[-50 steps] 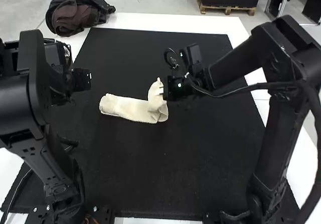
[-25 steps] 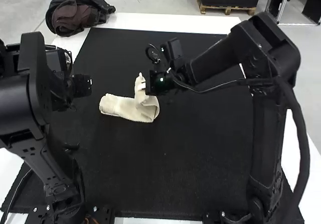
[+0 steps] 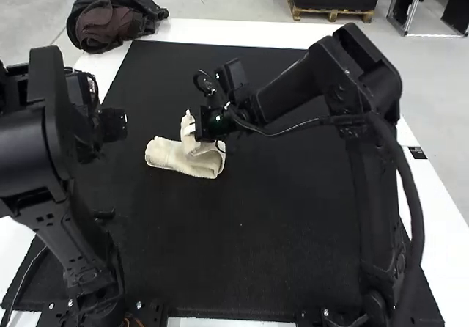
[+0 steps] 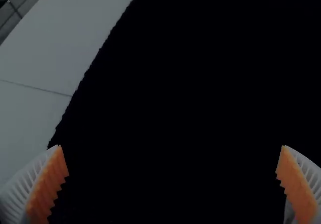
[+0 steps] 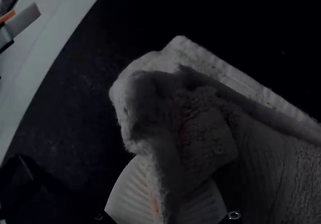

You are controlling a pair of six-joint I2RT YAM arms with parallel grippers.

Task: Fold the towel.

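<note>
My right claw [image 3: 193, 130] closes on the raised end of the towel [image 3: 172, 157], its rest flat on the black mat [image 3: 249, 246]; my left claw [image 4: 171, 156] (wide open, empty) hangs apart. Overpulling could drag the unpinned layer askew.

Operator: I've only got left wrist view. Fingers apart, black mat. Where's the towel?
Observer: High view has the towel on the mat, between the two arms.
Operator: Is the right gripper on it?
Observer: Yes, the right gripper is shut on a raised part at the towel's end nearer the right arm.
Operator: And the other end, held or loose?
Observer: Loose. It lies on the mat, with a gap between it and the left gripper.
</note>
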